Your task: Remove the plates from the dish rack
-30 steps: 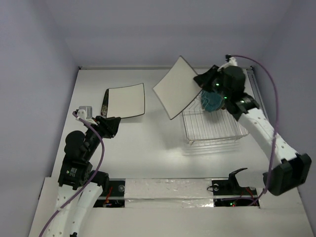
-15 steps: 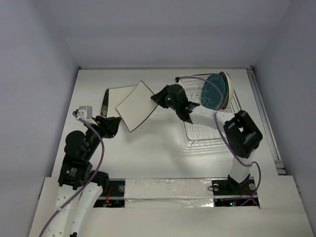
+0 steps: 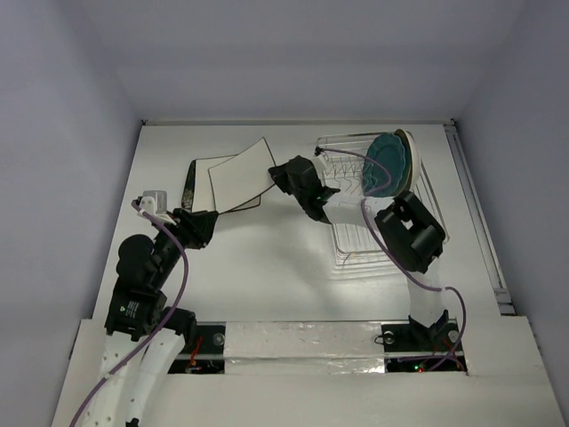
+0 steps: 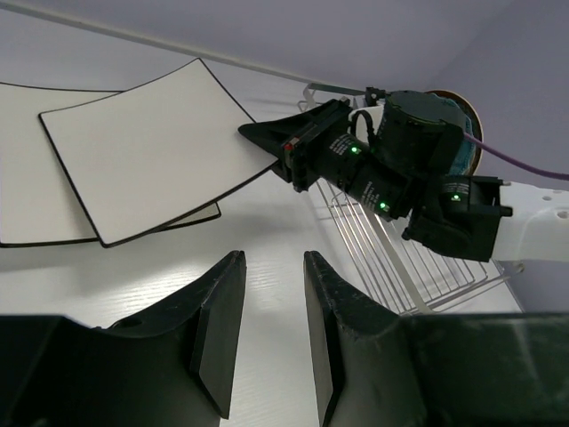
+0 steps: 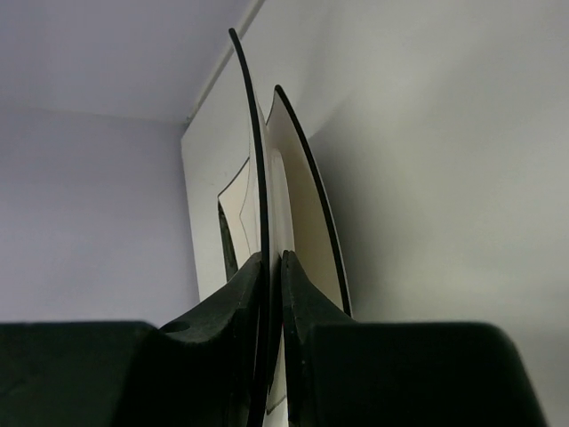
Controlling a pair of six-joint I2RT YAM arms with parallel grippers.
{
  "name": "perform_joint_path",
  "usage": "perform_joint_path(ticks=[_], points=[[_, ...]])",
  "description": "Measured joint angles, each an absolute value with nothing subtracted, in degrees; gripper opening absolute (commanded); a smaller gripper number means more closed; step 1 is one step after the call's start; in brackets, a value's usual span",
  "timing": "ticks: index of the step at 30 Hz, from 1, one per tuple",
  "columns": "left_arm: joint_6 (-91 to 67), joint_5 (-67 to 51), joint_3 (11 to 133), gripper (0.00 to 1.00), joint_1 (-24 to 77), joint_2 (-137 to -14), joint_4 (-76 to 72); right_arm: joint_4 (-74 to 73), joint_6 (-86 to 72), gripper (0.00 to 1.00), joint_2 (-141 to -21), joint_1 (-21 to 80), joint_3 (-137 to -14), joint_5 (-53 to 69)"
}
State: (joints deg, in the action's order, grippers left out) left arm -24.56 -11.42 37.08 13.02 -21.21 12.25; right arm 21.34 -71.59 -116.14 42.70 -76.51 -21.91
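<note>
My right gripper (image 3: 283, 175) is shut on the edge of a white square dark-rimmed plate (image 3: 242, 167) and holds it tilted just above a second white square plate (image 3: 220, 197) that lies flat on the table. The held plate also shows in the left wrist view (image 4: 142, 147) and nearly edge-on in the right wrist view (image 5: 260, 169), between my fingers. A black floral plate (image 3: 189, 183) peeks out at the left of the flat plate. The dish rack (image 3: 391, 245) holds an upright teal plate (image 3: 388, 160) and a brown-rimmed plate (image 3: 411, 153). My left gripper (image 3: 201, 227) is open and empty, near the flat plate's front edge.
The right arm (image 3: 404, 231) stretches over the rack's front half. The rack's wires (image 4: 404, 267) show at the right of the left wrist view. The back wall runs just behind the plates and the rack.
My right gripper carried the white square plate left, from above the rack to over the flat plate, and brought it lower. The left arm has not moved.
</note>
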Motion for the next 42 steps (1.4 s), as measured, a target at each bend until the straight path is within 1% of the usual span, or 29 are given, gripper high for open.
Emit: perform_joint_path(ticks=[1,2,3,7,8,10,11,13,14,16,17,19,20,22,28,30,31,32,33,34,35,38,39,42], points=[[-24.6,-11.5,37.1,0.29,13.0,-21.2,12.3,21.1,-72.0,0.12,-117.1,42.9,-77.7,-22.1],[-24.6,-11.5,37.1,0.29,13.0,-21.2,12.3,21.0,-72.3,0.2,-118.1,43.2,-78.7,-22.0],[-24.6,-11.5,37.1,0.29,13.0,-21.2,12.3,21.0,-72.7,0.25,-119.0,43.5,-79.7,-22.0],[-24.6,-11.5,37.1,0.3,13.0,-21.2,12.3,19.3,-74.0,0.34,-121.7,44.4,-83.5,-19.3],[-24.6,-11.5,37.1,0.29,13.0,-21.2,12.3,18.9,-74.0,0.38,-122.2,44.6,-84.5,-18.5],[-24.6,-11.5,37.1,0.3,13.0,-21.2,12.3,18.0,-73.9,0.48,-122.9,44.9,-85.7,-16.7],[-24.6,-11.5,37.1,0.3,13.0,-21.2,12.3,17.6,-73.6,0.58,-123.0,45.2,-85.8,-16.2],[-24.6,-11.5,37.1,0.3,13.0,-21.2,12.3,16.5,-72.8,0.67,-123.0,45.5,-85.8,-15.2],[-24.6,-11.5,37.1,0.3,13.0,-21.2,12.3,15.6,-72.5,0.75,-123.0,45.8,-85.7,-14.9],[-24.6,-11.5,37.1,0.3,13.0,-21.2,12.3,14.0,-71.3,0.82,-123.0,46.0,-85.7,-14.4],[-24.6,-11.5,37.1,0.3,13.0,-21.2,12.3,13.1,-70.8,0.88,-123.0,46.2,-85.7,-14.4],[-24.6,-11.5,37.1,0.29,13.0,-21.2,12.3,12.4,-69.7,0.92,-122.6,46.2,-85.8,-14.4],[-24.6,-11.5,37.1,0.3,13.0,-21.2,12.3,11.7,-68.8,0.96,-122.0,46.3,-85.8,-14.5],[-24.6,-11.5,37.1,0.3,13.0,-21.2,12.3,9.2,-66.8,0.99,-120.8,46.5,-85.9,-15.2],[-24.6,-11.5,37.1,0.3,13.0,-21.1,12.3,0.4,-59.4,1.0,-117.3,46.5,-85.9,-18.8],[-24.6,-11.5,37.1,0.3,13.0,-21.0,12.3,-2.3,-56.6,0.83,-116.1,46.5,-85.9,-19.7],[-24.6,-11.5,37.1,0.3,13.0,-20.8,12.3,-3.7,-55.4,0.7,-115.5,46.5,-85.9,-20.1],[-24.6,-11.5,37.1,0.3,13.0,-20.7,12.2,-4.9,-53.9,0.27,-114.7,46.5,-85.8,-20.6],[-24.6,-11.5,37.1,0.3,13.0,-20.6,12.2,-6.2,-52.1,0.09,-113.3,46.5,-85.4,-21.3],[-24.6,-11.5,37.1,0.3,13.0,-20.4,12.2,-7.4,-51.0,0.01,-111.6,46.5,-84.4,-22.2],[-24.6,-11.5,37.1,0.26,13.0,-20.4,12.2,-8.3,-49.5,0.0,-109.1,46.3,-83.0,-23.0],[-24.7,-11.5,37.1,0.05,13.0,-20.3,12.2,-12.0,-44.5,0.0,-97.9,44.8,-77.6,-24.6],[-24.6,-11.6,37.1,0.0,13.0,-20.2,12.2,-13.1,-42.8,0.0,-93.8,43.5,-76.2,-24.9],[-24.5,-11.6,37.1,0.0,13.0,-20.1,12.2,-15.1,-38.0,0.0,-81.3,36.9,-73.0,-26.1]])
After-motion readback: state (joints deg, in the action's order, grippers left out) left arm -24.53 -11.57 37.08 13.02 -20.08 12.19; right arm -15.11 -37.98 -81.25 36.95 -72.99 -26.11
